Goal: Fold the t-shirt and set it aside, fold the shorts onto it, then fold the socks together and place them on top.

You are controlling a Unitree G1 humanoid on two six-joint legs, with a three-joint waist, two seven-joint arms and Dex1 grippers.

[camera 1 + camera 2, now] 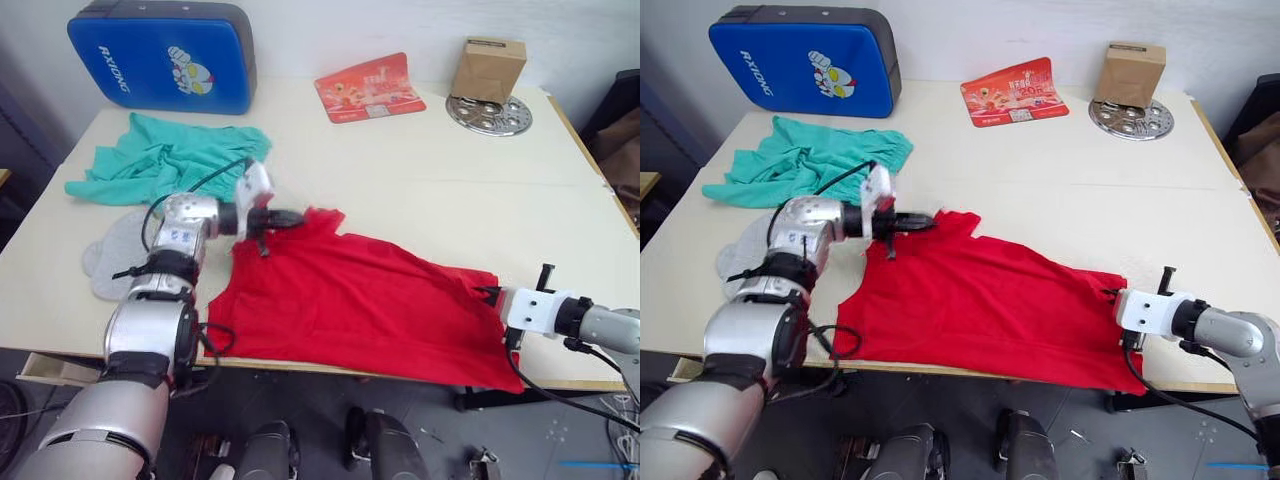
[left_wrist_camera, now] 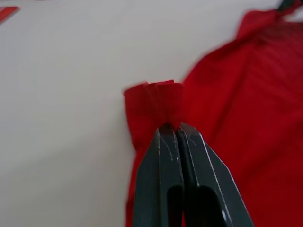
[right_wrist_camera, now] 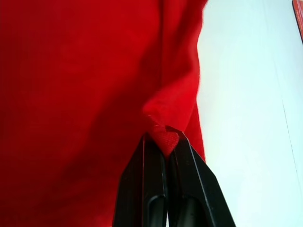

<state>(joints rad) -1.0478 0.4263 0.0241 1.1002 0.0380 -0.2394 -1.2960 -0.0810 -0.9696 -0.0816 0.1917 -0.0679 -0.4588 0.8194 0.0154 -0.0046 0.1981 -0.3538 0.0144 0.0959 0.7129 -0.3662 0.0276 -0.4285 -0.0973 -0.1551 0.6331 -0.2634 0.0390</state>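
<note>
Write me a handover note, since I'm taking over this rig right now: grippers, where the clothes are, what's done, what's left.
Left gripper: shut on a bunched edge of the bright red cloth t-shirt.
Right gripper: shut on the shirt's opposite edge.
T-shirt: spread at the near edge of the cream table, not yet folded.
Teal-green thin fabric shorts: crumpled at the far left.
Light grey knit socks: beside the left arm.
Done: both edges gripped.
Left: every fold and the stacking.

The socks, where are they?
In the left eye view the grey socks lie near the table's left front edge, just in front of the teal shorts, partly hidden behind the robot's left arm.
</note>
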